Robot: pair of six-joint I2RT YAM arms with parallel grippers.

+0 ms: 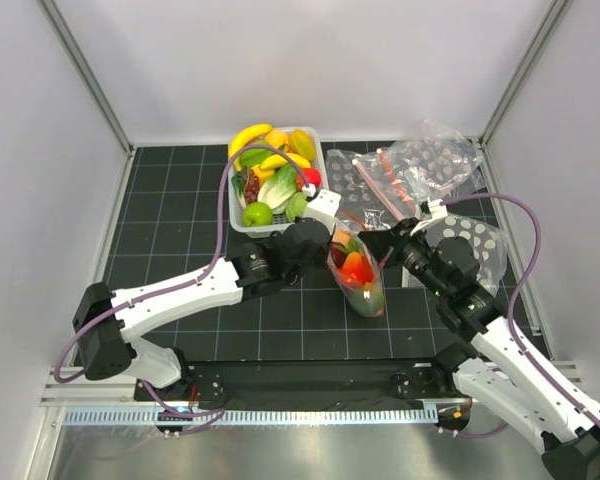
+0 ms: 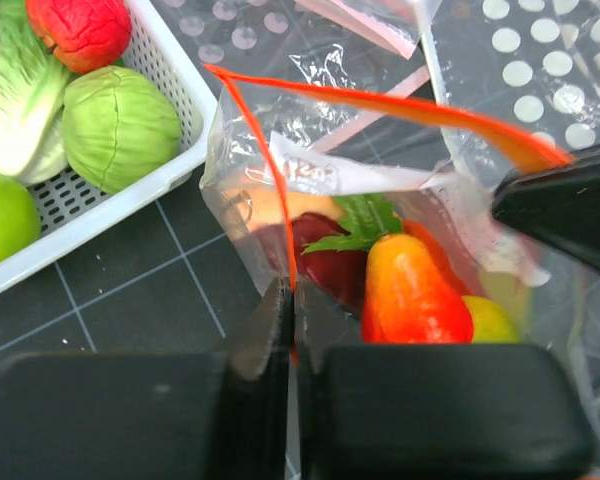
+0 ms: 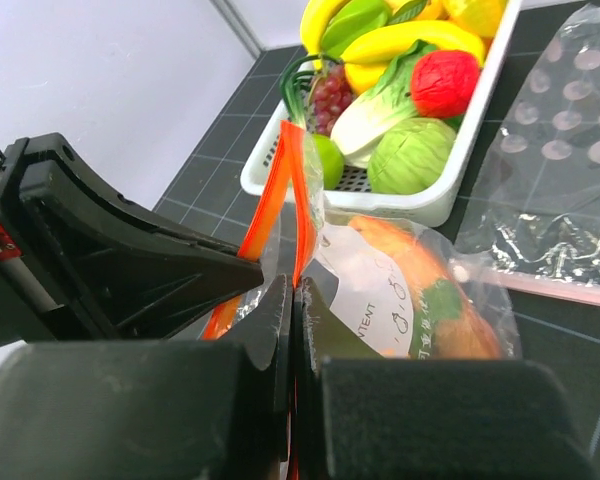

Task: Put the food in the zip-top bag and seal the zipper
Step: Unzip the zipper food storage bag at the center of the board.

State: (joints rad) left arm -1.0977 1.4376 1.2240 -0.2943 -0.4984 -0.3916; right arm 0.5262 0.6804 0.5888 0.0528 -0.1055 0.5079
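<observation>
Top view: the clear zip-top bag (image 1: 372,300) stood upright on the black grid mat (image 1: 180,200), just in front of the white perforated plastic tub (image 1: 248,228). Glossy toy food (image 1: 355,268) showed through it, orange-red and green. My left gripper (image 1: 332,238) and right gripper (image 1: 373,240) both met the bag's top edge. Spare clear dotted bags (image 1: 420,165) lay behind. Left wrist: my fingers were pressed together, pinching the thin orange-red zipper strip (image 2: 380,100). The mouth gaped, with an orange-red piece (image 2: 410,295), a dark red one and a green leaf inside. Right wrist: my right fingers were likewise clamped on the strip, the left gripper's black finger just beside them. More fruit and vegetables sat in the tub.
</observation>
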